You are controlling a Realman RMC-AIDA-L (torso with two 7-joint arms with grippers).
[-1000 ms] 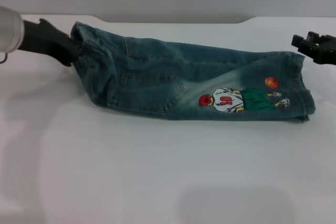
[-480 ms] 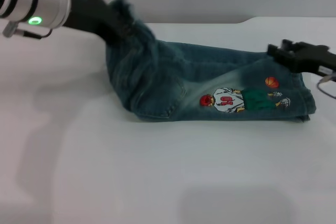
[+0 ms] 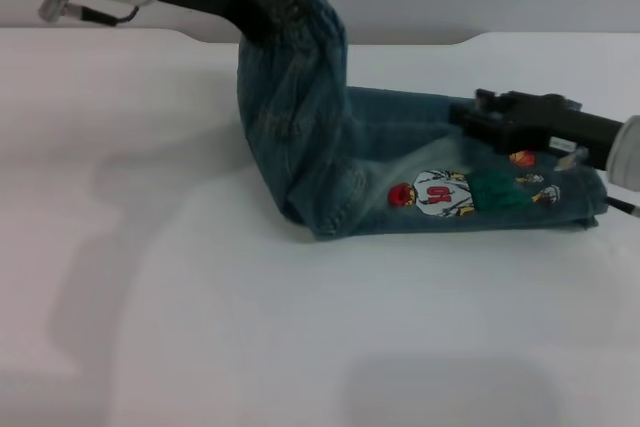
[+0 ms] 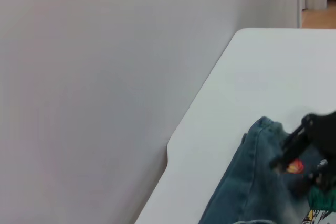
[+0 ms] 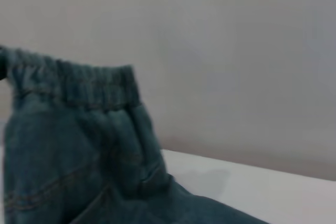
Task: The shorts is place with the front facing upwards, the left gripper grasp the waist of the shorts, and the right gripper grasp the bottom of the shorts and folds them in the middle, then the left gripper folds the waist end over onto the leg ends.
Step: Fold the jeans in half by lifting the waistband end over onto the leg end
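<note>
The shorts (image 3: 400, 182) already lie folded lengthwise on the counter (image 3: 300, 347). The left tool (image 3: 272, 9) grips the waist, lifted partway toward the leg ends (image 3: 575, 192). The right tool (image 3: 490, 112) rests over them, apparently empty; laying the waist down remains.

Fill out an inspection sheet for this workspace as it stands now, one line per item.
Surface: white table, bare around the garment.
Job's things: the shorts lie folded lengthwise, embroidery up; waist lifted high off the table, leg ends flat.
Clutter: nothing seen.
Grippers: left pincer raised, shut on the waist; right pincer low over the leg part near the embroidery, fingers not readable.
Cables: thin cable beside the right wrist, another at the left wrist.
Surroundings: plain grey wall behind the table; orange floor in the far corner.
</note>
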